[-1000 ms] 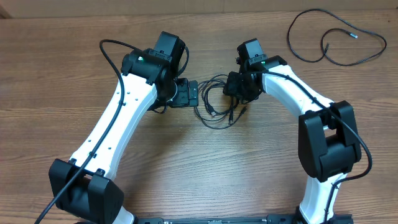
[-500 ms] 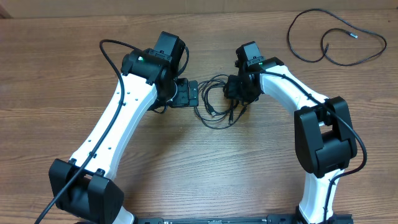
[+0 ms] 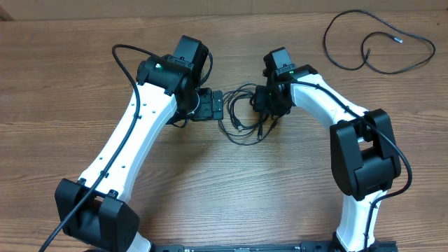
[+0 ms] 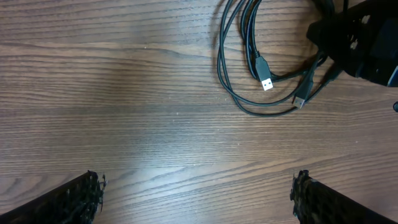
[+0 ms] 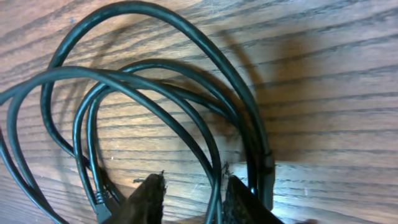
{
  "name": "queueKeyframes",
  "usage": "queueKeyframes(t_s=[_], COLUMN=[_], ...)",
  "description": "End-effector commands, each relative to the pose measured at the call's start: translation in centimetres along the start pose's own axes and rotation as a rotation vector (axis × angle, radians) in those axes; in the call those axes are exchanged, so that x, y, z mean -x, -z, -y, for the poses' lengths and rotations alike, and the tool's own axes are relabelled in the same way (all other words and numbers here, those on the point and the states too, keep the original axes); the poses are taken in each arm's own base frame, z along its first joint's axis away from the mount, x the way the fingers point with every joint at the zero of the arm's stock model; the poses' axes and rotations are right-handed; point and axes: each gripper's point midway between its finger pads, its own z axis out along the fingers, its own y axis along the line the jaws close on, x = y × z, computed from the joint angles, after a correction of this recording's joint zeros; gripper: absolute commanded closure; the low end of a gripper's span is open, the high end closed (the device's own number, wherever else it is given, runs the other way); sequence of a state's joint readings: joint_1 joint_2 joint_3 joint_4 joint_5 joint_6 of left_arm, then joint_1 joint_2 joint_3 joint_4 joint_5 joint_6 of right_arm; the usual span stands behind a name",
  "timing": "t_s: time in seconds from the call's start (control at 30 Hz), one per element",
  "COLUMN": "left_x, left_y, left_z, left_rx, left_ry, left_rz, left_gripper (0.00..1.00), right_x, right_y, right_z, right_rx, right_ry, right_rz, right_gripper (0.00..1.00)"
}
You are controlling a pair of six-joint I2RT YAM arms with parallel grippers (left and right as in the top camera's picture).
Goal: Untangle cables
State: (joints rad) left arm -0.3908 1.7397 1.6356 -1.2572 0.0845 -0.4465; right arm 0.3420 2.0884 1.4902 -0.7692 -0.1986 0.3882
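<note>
Lying in the middle of the wooden table, between the two arms, is a tangled bundle of thin black cables, its loops crossing one another several times. The left pincer hovers just beside the bundle with its fingers spread wide (only the two dark fingertips show, at the lower corners of its wrist view) and nothing between them but bare wood. In that view a USB plug with a silver end lies inside the loops, and a smaller plug rests near it, at the outer loop. The right pincer is down on the opposite side of the tangle, its fingers fairly close together and straddling two crossing strands of the bundle. A gap shows between those strands and one fingertip, so they are not visibly pinched. Another black cable lies by itself, well apart, near the far right corner of the table, in a loose open loop with a small end plug.
</note>
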Motion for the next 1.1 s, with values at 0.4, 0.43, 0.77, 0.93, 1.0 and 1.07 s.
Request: queueKeyframes(t_s=[0.4, 0.43, 0.77, 0.93, 1.0, 1.07], left_x=[0.0, 0.0, 0.0, 0.0, 0.0, 0.1], left_y=[-0.2, -0.2, -0.2, -0.2, -0.2, -0.2], left_z=[-0.2, -0.2, -0.2, -0.2, -0.2, -0.1], left_rx=[0.015, 0.016, 0.016, 0.016, 0.015, 0.014], left_ry=[0.013, 0.013, 0.013, 0.013, 0.013, 0.013], left_rz=[-0.003, -0.004, -0.004, -0.004, -0.003, 0.001], left_gripper=[0.0, 0.0, 0.0, 0.0, 0.0, 0.01], right_x=[-0.2, 0.0, 2.4, 2.6, 2.3, 2.0], right_y=[0.0, 0.3, 9.6, 14.6, 15.9, 16.2], right_z=[-0.6, -1.1, -5.3, -6.3, -6.6, -6.7], right_rx=[0.022, 0.047, 0.166, 0.198, 0.21, 0.209], right_ry=[0.008, 0.008, 0.048, 0.095, 0.101, 0.106], right_rz=[-0.007, -0.009, 0.112, 0.215, 0.232, 0.229], right_gripper=[0.96, 0.96, 0.96, 0.96, 0.96, 0.96])
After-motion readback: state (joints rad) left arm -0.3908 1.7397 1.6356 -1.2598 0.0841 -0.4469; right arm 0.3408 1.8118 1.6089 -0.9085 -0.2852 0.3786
